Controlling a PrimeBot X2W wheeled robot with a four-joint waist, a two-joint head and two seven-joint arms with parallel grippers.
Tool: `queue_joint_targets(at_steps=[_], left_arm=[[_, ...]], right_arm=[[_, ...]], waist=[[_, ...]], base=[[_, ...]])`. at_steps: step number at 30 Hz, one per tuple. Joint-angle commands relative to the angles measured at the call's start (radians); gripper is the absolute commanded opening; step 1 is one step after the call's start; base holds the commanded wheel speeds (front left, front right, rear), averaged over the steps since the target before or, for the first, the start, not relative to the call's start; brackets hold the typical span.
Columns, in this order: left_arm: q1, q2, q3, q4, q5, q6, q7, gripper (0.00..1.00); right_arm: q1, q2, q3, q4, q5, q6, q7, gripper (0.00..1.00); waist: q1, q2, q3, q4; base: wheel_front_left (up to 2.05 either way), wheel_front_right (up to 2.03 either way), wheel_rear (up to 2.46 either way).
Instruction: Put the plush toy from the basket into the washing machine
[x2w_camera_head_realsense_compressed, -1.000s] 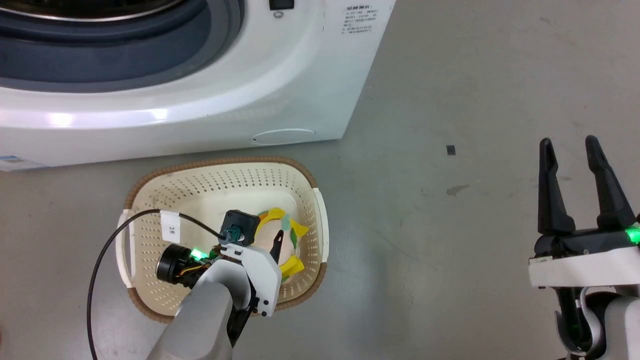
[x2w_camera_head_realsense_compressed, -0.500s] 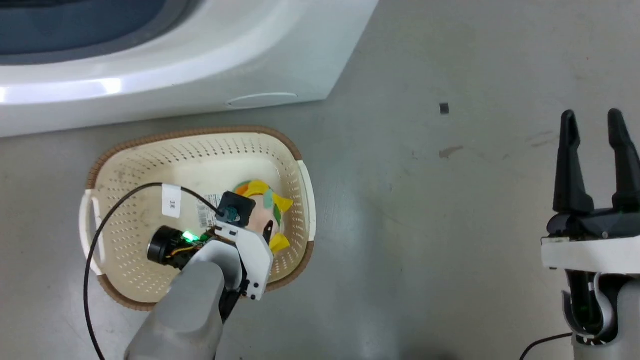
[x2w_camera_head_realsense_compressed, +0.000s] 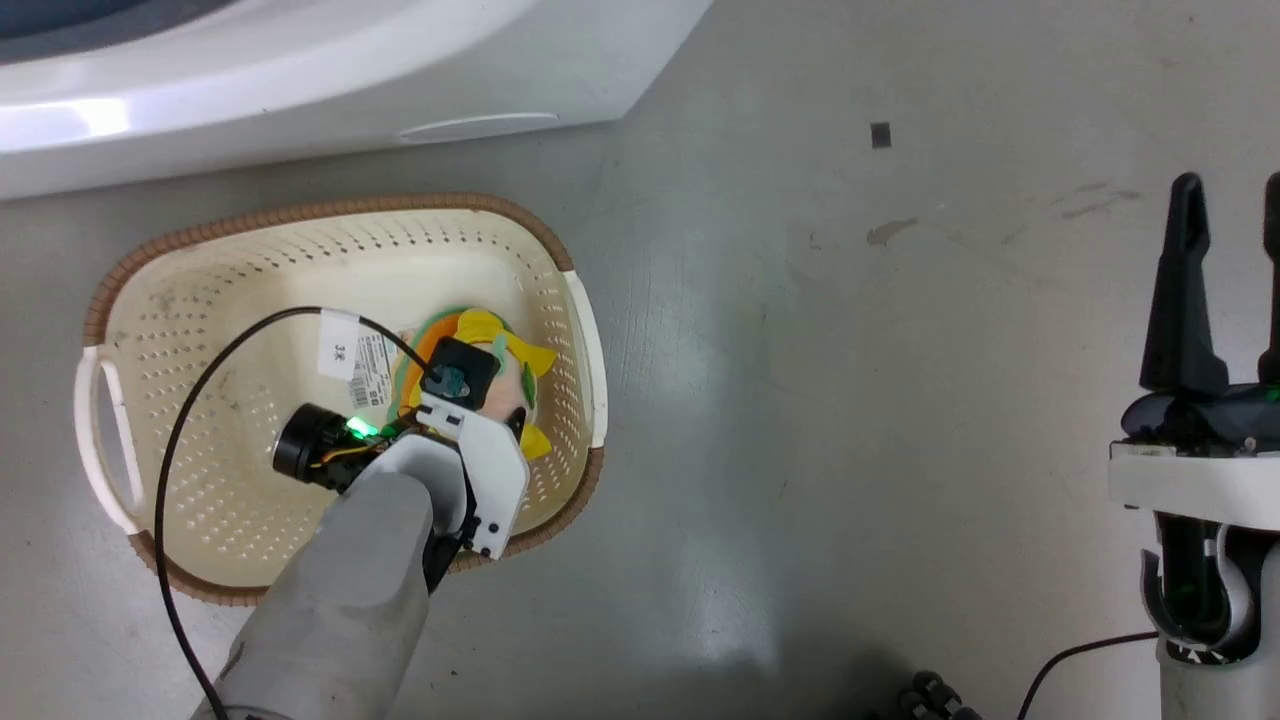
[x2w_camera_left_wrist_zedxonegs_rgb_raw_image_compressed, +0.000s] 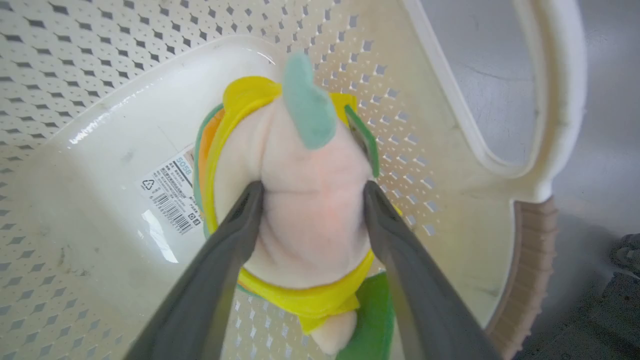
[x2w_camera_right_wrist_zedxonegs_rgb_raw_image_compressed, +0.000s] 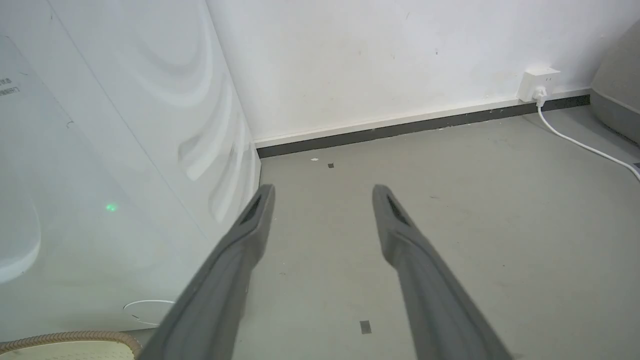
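The cream basket (x2w_camera_head_realsense_compressed: 300, 210) stands on the grey floor in front of the white washing machine (x2w_camera_head_realsense_compressed: 300, 90). Inside it lies the plush toy (x2w_camera_head_realsense_compressed: 510, 360), yellow, orange and green around a pale pink head. My left gripper (x2w_camera_left_wrist_zedxonegs_rgb_raw_image_compressed: 310, 192) reaches down into the basket (x2w_camera_left_wrist_zedxonegs_rgb_raw_image_compressed: 100, 50) and is open over the plush toy (x2w_camera_left_wrist_zedxonegs_rgb_raw_image_compressed: 300, 150), both fingers at its pink head. I cannot tell whether the toy still rests on the basket floor. My right gripper (x2w_camera_head_realsense_compressed: 1230, 200) hangs open over bare floor at the far right, holding nothing. In the right wrist view the right gripper (x2w_camera_right_wrist_zedxonegs_rgb_raw_image_compressed: 324, 192) is beside the washing machine's side (x2w_camera_right_wrist_zedxonegs_rgb_raw_image_compressed: 100, 150).
A paper label (x2w_camera_left_wrist_zedxonegs_rgb_raw_image_compressed: 172, 192) is stuck on the basket floor next to the toy. A black cable (x2w_camera_head_realsense_compressed: 200, 400) loops over my left wrist. A wall socket (x2w_camera_right_wrist_zedxonegs_rgb_raw_image_compressed: 537, 85) with a white cord sits at the far wall. Open floor (x2w_camera_head_realsense_compressed: 850, 400) lies right of the basket.
The head camera has tilted down, so the washing machine and basket slid up and left in the picture. My left gripper stays in the basket at the toy. The right gripper stays open.
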Motion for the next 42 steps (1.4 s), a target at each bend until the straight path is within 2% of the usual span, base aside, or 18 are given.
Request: queue_joint_targets(at_steps=[1,6,7,8,21,31,42], left_arm=[[-0.024,0.008,-0.014,0.034,-0.011,-0.004,-0.003,1.0],[-0.056,0.008,-0.038,0.085,-0.029,0.004,-0.009,1.0],[-0.062,0.009,-0.045,0.096,-0.031,0.004,-0.009,0.93],[-0.069,0.01,-0.052,0.106,-0.031,0.008,-0.015,0.0],[-0.124,0.025,-0.115,0.227,-0.079,-0.015,-0.026,0.0],[-0.047,-0.018,-0.091,0.227,-0.138,-0.031,-0.086,0.0],[0.011,-0.057,-0.118,0.224,-0.156,-0.059,-0.23,0.0]], right_arm=[[-0.028,0.0,-0.004,-0.011,0.011,-0.001,-0.009,1.0],[-0.043,0.0,-0.008,-0.014,0.021,-0.001,-0.02,1.0],[-0.046,0.0,-0.008,-0.015,0.023,-0.001,-0.022,1.0],[-0.05,0.0,-0.008,-0.015,0.026,-0.001,-0.024,1.0],[-0.078,0.0,-0.008,-0.013,0.062,-0.001,-0.048,1.0],[-0.013,0.0,-0.01,0.026,0.026,-0.001,-0.048,1.0],[0.067,0.0,-0.017,0.061,-0.016,-0.001,-0.048,1.0]], waist=[[-0.0001,0.0,0.017,-0.004],[-0.0001,0.0,0.046,-0.008],[-0.0001,0.0,0.051,-0.009],[-0.0001,0.0,0.055,-0.009],[-0.0001,0.0,0.058,-0.022],[-0.0001,0.0,-0.119,0.029],[-0.0001,0.0,-0.287,0.107]], base=[[0.0,0.0,0.0],[0.0,0.0,0.0],[0.0,0.0,0.0],[0.0,0.0,0.0],[0.0,0.0,0.0],[0.0,0.0,0.0],[0.0,0.0,0.0]])
